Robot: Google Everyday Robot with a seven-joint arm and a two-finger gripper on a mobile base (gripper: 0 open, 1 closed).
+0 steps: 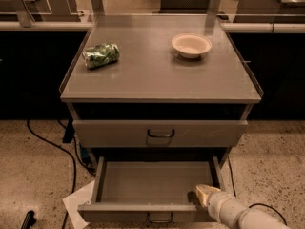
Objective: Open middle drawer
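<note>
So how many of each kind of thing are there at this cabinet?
Bowl: 1
Green can: 1
Drawers: 2, closed drawer and open drawer
Gripper, in the open drawer's front right corner: 1
Total: 5

Pale cream tool at lower right, perhaps padded; arm off-white, tubular, rounded.

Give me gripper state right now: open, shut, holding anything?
Gripper: cannot be told whether open or shut, holding nothing; it sits inside the right front corner of the pulled-out drawer.
</note>
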